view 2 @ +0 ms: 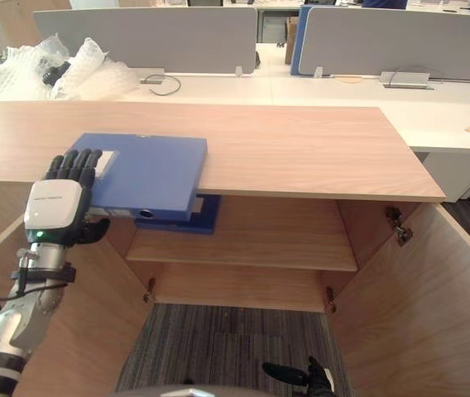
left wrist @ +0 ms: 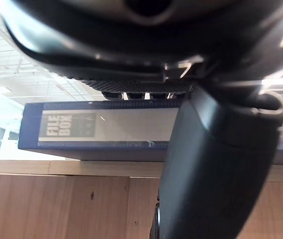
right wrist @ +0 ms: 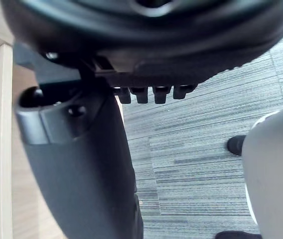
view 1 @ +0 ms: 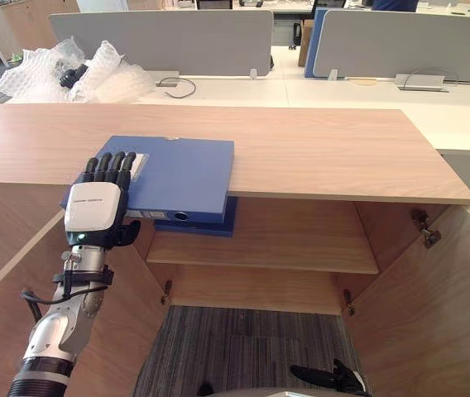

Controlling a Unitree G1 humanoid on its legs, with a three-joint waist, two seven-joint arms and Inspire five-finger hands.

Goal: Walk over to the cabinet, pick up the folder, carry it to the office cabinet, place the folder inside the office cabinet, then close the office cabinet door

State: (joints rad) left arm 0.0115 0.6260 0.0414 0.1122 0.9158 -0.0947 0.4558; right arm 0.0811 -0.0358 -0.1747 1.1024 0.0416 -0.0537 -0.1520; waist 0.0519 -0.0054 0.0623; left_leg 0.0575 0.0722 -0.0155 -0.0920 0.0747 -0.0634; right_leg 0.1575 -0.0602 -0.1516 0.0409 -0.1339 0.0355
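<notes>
While pinched at its near-left corner by the left robot hand (view 1: 96, 207), fingers on top, thumb beneath, lies ahead and rightward: flat blue cardboard file folder (view 1: 181, 174), spine crosswise, overhanging light wooden cabinet top (view 1: 326, 149). Far from right robot hand (view 1: 326, 378).

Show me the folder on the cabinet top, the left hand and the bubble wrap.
folder (view 1: 184, 169), left eye view, blue cover.
left hand (view 1: 94, 207), left eye view, white back.
bubble wrap (view 1: 115, 81), left eye view, middle.
</notes>
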